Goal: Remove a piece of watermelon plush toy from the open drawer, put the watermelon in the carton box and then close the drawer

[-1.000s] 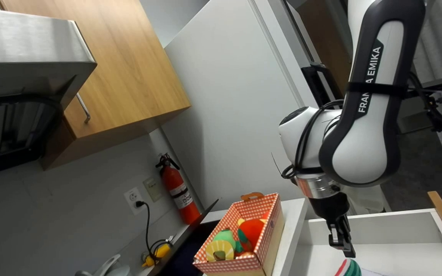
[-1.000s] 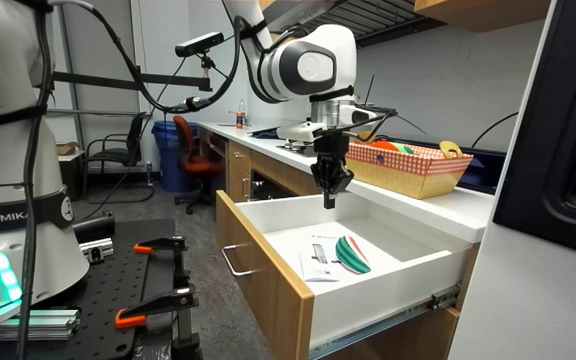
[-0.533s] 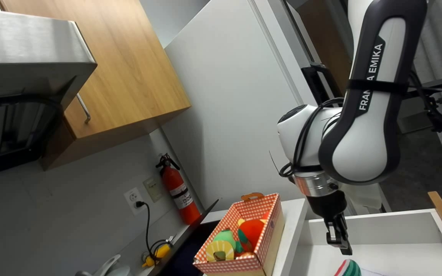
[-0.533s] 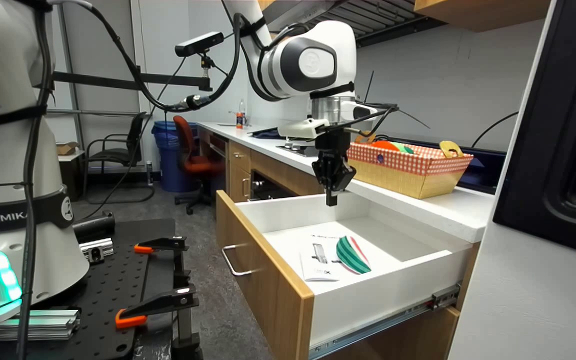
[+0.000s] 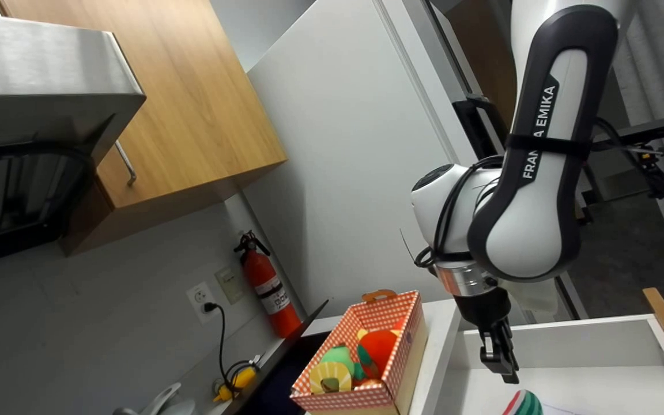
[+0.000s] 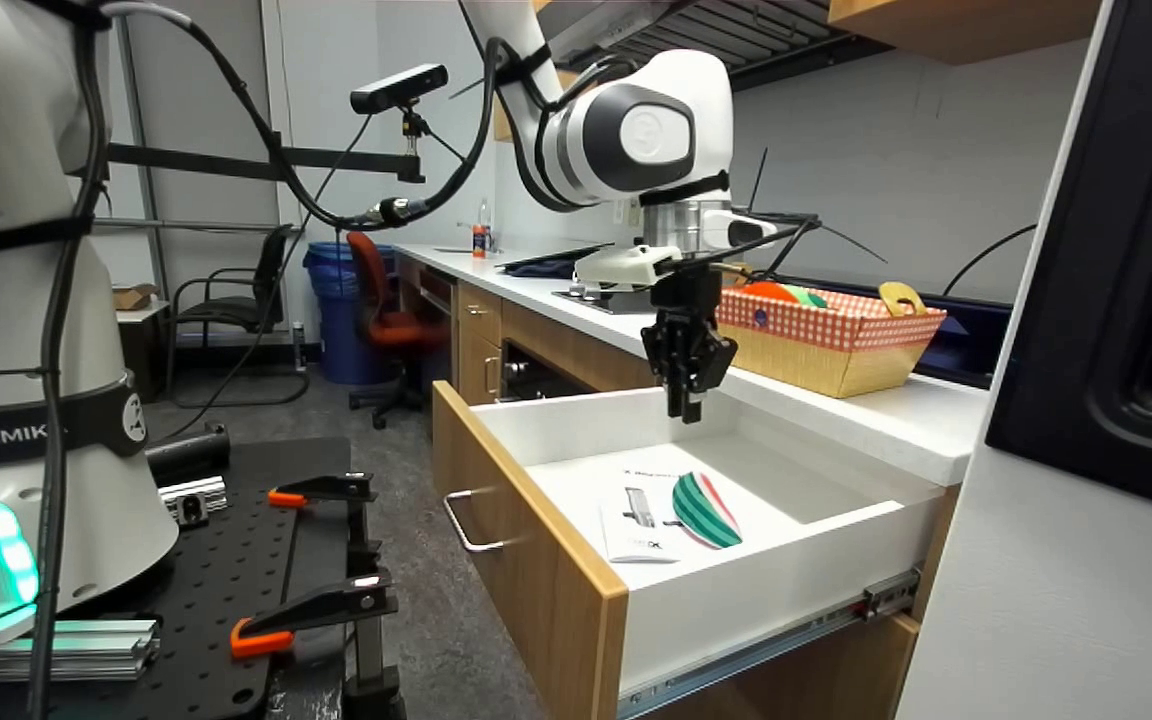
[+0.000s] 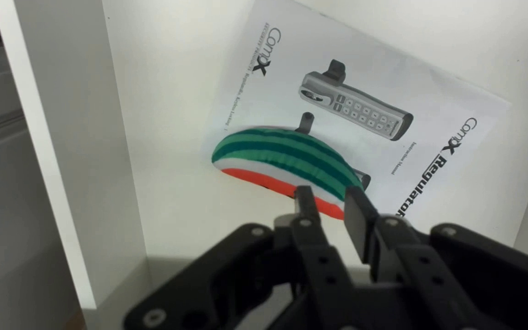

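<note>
The watermelon plush toy (image 6: 706, 512), a green-striped wedge with red flesh, lies in the open drawer (image 6: 766, 575), partly on a paper leaflet. It also shows in the wrist view (image 7: 282, 153), and its top shows at the bottom edge of an exterior view (image 5: 525, 404). My gripper (image 6: 684, 412) hangs above the drawer, higher than the toy and apart from it. In the wrist view the gripper (image 7: 329, 189) is partly open, with nothing between its fingers; the fingertips overlap the toy's end in the picture. The carton box (image 6: 816, 355), with orange-white checked sides, stands on the counter.
The box holds several plush toys, among them a red one (image 5: 379, 349) and a yellow one (image 5: 330, 377). The leaflet (image 7: 383, 82) lies flat in the drawer. The counter edge (image 6: 856, 440) runs behind the drawer. The wooden drawer front (image 6: 526, 560) has a metal handle (image 6: 466, 525).
My gripper has moved toward the counter side, rightward in one picture and leftward in the other. Two fingertips now show where one showed before. The toy, box and drawer have not moved.
</note>
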Tool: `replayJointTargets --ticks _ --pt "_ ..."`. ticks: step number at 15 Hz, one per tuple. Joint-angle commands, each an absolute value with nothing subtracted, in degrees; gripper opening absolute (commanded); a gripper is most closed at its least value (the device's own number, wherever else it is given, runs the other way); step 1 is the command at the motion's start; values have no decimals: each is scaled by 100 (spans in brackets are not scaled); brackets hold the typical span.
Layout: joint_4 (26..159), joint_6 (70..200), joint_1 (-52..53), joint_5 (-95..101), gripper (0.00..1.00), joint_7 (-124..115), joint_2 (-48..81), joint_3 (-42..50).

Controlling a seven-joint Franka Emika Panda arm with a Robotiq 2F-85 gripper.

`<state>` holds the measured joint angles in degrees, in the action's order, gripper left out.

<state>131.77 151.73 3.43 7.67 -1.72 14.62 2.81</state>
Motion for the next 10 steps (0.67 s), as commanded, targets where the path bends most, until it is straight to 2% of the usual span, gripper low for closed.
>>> replayJointTargets --ticks 1,7,10 --pt "12843 15060 305 936 57 -267 1729 332" --pt "12608 14957 241 781 100 -2 2052 261" --pt "12530 14737 157 760 100 458 2196 158"
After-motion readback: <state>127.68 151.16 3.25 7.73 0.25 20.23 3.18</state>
